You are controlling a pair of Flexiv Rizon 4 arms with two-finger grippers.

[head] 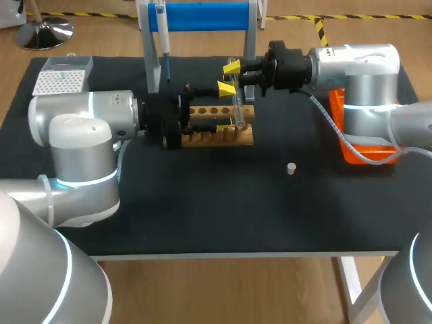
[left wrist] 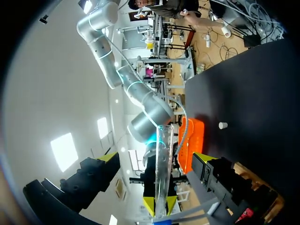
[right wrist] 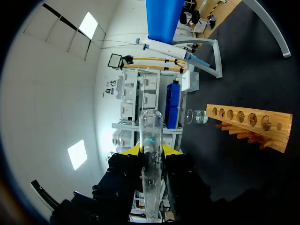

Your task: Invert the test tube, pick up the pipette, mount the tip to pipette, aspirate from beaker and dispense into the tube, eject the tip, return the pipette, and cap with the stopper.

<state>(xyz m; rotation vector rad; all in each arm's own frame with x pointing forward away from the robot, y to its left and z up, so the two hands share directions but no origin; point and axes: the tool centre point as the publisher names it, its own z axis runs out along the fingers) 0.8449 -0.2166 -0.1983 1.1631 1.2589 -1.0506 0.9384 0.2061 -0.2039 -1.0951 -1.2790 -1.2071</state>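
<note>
Black desk (head: 202,209): carries all items listed.
Tip box (head: 59,82): white, at the far left corner.
Pipette (head: 162,37): hangs on the blue-barred stand (head: 202,15) at the back.
Left hand (head: 225,106): fingers spread wide either side of the tube, touching nothing.
Wooden rack (head: 216,135): mid-desk, beneath both hands.
Test tube (head: 237,108): clear glass, over the rack's right end.
Right hand (right wrist: 151,150): yellow tips clamped on the tube.
Stopper (head: 291,169): alone on the desk, right of the rack.
Orange tray (head: 358,154): far right.
</note>
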